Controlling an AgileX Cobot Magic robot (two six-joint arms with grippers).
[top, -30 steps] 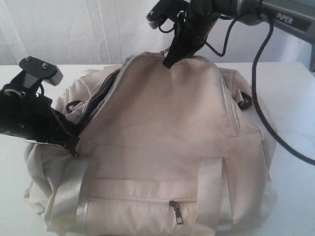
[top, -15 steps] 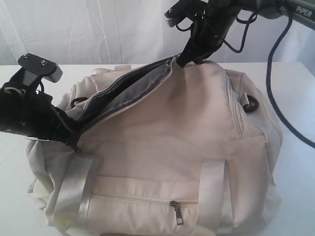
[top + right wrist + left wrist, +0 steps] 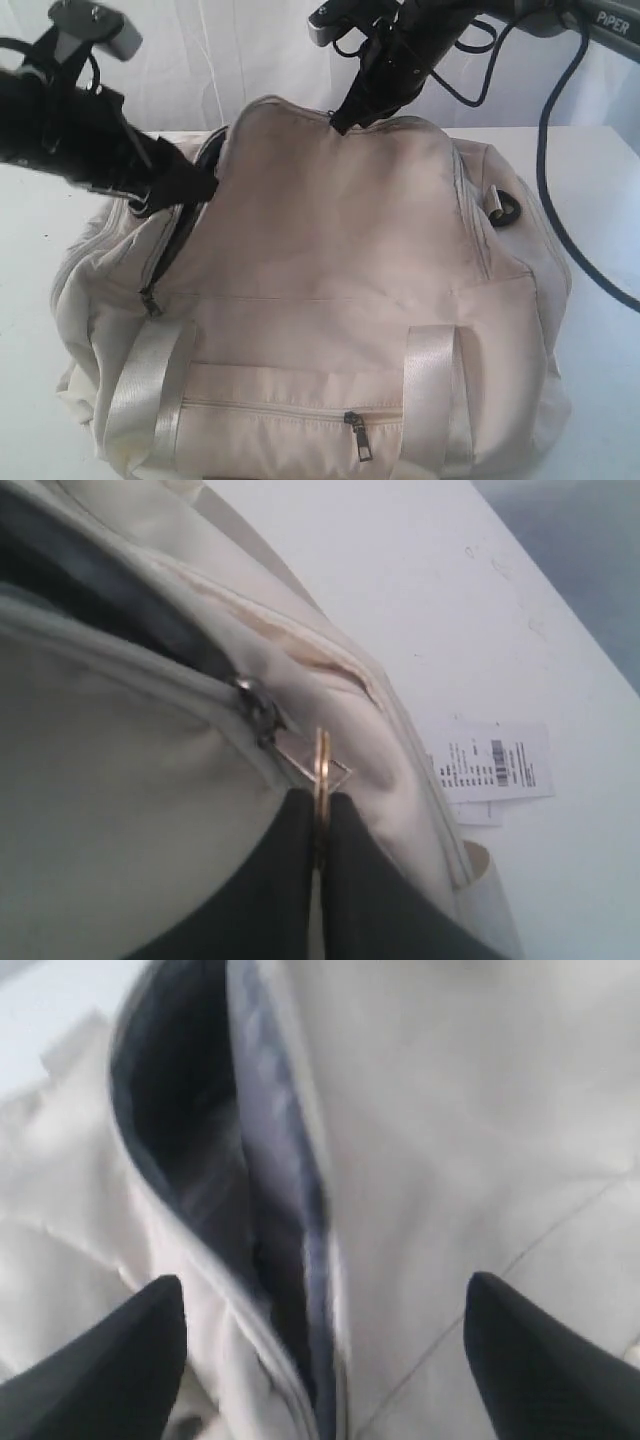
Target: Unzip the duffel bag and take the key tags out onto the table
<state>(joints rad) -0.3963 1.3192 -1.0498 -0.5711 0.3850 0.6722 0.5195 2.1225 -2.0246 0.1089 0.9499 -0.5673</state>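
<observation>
The duffel bag (image 3: 340,260) is set in the middle of the table (image 3: 600,200), with its front pocket turned toward the exterior view. The main zip is seen undone along the left part of the top, where a gap (image 3: 190,1140) lined in dark grey is exposed. The right claw (image 3: 320,805) is closed on the zip pull (image 3: 318,765), a thin metal ring pinched between its tips just beside the slider (image 3: 258,712). The top panel is held up by it into a peak. The zip is still shut on the right side. The left claw (image 3: 325,1305) is spread wide with nothing held, and is poised at the gap on the bag's left shoulder.

The unzipping is judged to be well along, while the taking out is not yet begun. No key tags are seen, either in the gap or on the table; they are presumed to be inside, hidden by shadow and lining. Reaching in, finding them and setting them down is what is left.

The front pocket zip (image 3: 355,437) is shut and two shiny handles (image 3: 428,385) are draped down the front. A printed paper label (image 3: 490,765) is lying on the table beside the bag. The right arm's black cable (image 3: 545,180) is hung near the bag's right end. The gap is narrow, and entry may be hindered by the slack panel folded over it.
</observation>
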